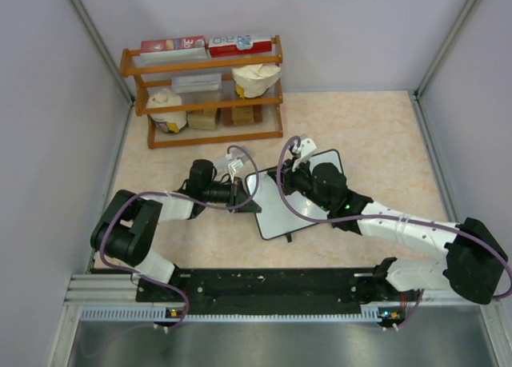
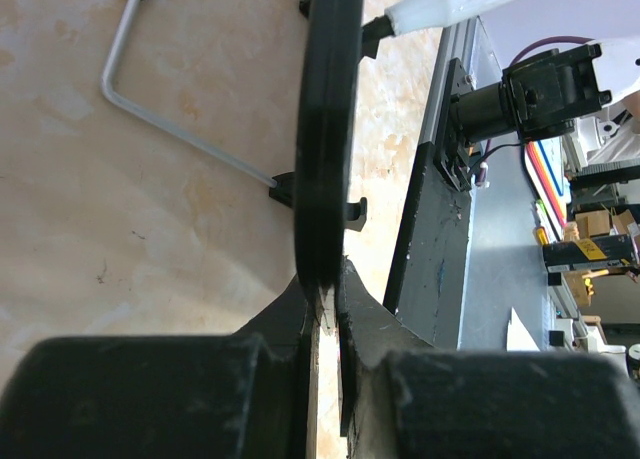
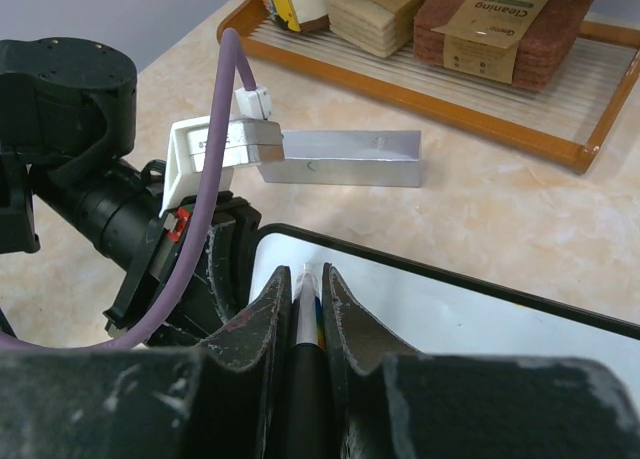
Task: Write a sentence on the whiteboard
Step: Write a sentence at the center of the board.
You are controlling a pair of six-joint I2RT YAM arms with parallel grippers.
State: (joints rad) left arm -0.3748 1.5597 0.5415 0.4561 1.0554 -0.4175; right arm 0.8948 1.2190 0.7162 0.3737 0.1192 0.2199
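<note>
A wooden rack [image 1: 136, 63] stands at the upper left. Left of centre, the left gripper [image 1: 244, 193] pinches the whiteboard [image 1: 292, 211] by its left edge. The board sits mid-frame. Above its upper part, the right gripper [image 1: 298, 173] has its fingers clamped on a marker [image 3: 305, 297].

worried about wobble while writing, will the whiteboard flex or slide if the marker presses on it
Probably stiff: the whiteboard has a rigid-looking black frame. Likely light and apt to slide, though the left gripper pinching its edge should steady it.
</note>
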